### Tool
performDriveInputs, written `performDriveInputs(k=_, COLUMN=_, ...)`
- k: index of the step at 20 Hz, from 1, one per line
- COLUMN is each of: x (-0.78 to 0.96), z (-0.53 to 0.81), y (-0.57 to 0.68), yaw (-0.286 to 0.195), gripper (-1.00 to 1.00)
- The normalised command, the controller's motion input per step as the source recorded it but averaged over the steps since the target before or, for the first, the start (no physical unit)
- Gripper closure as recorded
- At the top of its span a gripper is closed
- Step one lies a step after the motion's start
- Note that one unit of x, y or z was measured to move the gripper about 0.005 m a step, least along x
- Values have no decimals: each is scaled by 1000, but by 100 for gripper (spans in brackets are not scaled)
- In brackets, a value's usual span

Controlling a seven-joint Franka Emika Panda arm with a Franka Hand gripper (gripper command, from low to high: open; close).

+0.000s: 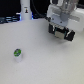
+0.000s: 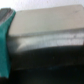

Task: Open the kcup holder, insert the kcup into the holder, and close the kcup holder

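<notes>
The little white cup [image 1: 17, 56] with a green top stands alone on the white surface [image 1: 45, 65], well apart from the black box [image 1: 62, 31]. The arm's fingers [image 1: 61, 26] are down at the box; I cannot tell how wide they are. No words can be read

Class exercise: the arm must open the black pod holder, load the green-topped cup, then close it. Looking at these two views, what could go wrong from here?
1. The gripper is right at the kcup holder, and the blurred wrist view does not show whether it has a firm hold on the handle strip, so a pull may slip.
2. The kcup stands alone, apart from the holder; it may topple when grasped.
</notes>
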Motion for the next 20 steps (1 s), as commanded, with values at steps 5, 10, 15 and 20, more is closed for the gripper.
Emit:
performDriveInputs(k=5, x=971, z=280, y=-291, yaw=-48, gripper=100)
performDriveInputs(k=10, x=942, z=285, y=-322, yaw=-53, gripper=100)
performDriveInputs(k=15, x=877, z=386, y=-357, yaw=-60, gripper=100)
performDriveInputs(k=20, x=793, z=302, y=-462, yaw=-74, gripper=100)
